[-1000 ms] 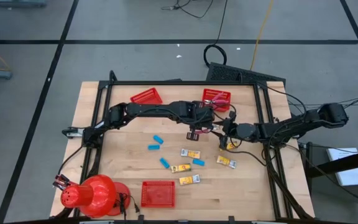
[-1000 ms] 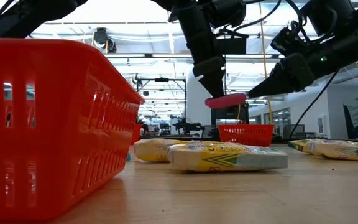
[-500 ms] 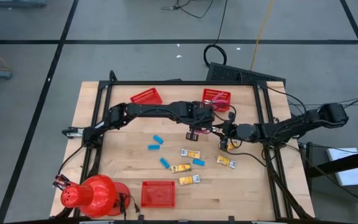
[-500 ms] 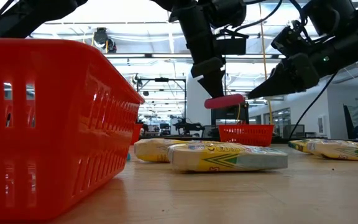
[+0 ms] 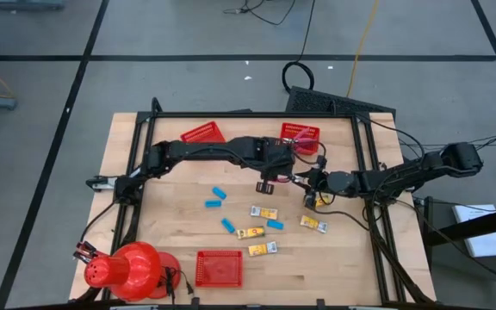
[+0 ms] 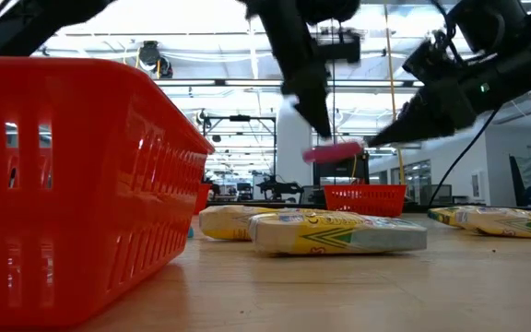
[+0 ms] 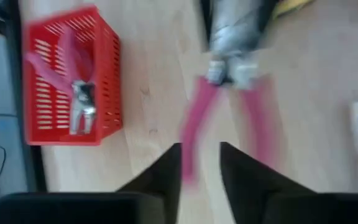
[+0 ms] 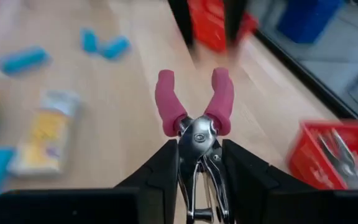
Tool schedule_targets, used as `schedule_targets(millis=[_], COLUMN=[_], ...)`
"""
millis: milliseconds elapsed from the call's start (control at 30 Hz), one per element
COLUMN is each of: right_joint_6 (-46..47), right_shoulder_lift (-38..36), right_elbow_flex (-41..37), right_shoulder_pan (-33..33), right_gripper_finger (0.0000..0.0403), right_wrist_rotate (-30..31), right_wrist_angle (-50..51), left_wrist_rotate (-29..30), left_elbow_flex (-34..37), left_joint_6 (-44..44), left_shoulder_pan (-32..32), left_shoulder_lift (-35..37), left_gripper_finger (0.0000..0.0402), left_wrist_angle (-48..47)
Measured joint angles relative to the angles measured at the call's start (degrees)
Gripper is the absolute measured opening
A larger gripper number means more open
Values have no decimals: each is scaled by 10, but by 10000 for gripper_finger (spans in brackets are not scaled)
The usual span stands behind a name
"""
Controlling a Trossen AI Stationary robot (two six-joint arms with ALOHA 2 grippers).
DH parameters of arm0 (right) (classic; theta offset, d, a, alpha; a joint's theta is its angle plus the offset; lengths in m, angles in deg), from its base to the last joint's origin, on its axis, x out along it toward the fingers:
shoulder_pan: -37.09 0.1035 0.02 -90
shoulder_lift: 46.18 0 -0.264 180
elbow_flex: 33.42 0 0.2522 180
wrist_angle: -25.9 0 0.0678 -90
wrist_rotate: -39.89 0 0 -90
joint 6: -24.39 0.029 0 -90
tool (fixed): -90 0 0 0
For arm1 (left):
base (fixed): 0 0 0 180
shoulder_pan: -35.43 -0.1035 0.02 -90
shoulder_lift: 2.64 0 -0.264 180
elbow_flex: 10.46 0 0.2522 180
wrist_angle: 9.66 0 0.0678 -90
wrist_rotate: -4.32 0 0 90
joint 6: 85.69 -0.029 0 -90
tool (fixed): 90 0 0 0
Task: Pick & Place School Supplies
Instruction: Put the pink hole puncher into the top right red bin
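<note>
One pair of pliers point(image 8: 194, 118) has just changed hands above the tabletop point(image 5: 170, 228).

We see, nearest the front edge, a red basket point(image 5: 219, 268) standing beside the yellow packets point(image 5: 265, 213) and blue blocks point(image 5: 216, 198), all untouched. Mid-table, the right gripper point(image 5: 312, 184) is clenched on the pliers' metal head, the pink handles pointing left. The left gripper point(image 5: 269, 182) held those handles a moment ago; now its fingers point(image 7: 166, 171) have released and sit just clear of them, blurred in motion. Farther back waits the basket point(image 7: 67, 81) already holding another pair. We judge the handover done, so the right arm must carry the pliers there.
</note>
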Motion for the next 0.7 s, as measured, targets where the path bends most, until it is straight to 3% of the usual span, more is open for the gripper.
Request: schedule_targets(millis=[267, 533, 700], right_joint_6=[-1, -21, -30], right_shoulder_lift=[0, 0, 0], right_elbow_flex=[0, 0, 0], right_shoulder_pan=[-1, -37, -72], right_gripper_finger=[92, 92, 92], right_wrist_rotate=[2, 29, 22], right_wrist_angle=[-1, -2, 1], left_wrist_rotate=[-12, -12, -11], left_elbow_flex=[-1, -1, 65], left_joint_6=[11, 62, 60], left_shoulder_pan=[11, 27, 29], left_shoulder_lift=[93, 154, 202], left_gripper_finger=[208, 222, 222], left_wrist_angle=[-55, -151, -112])
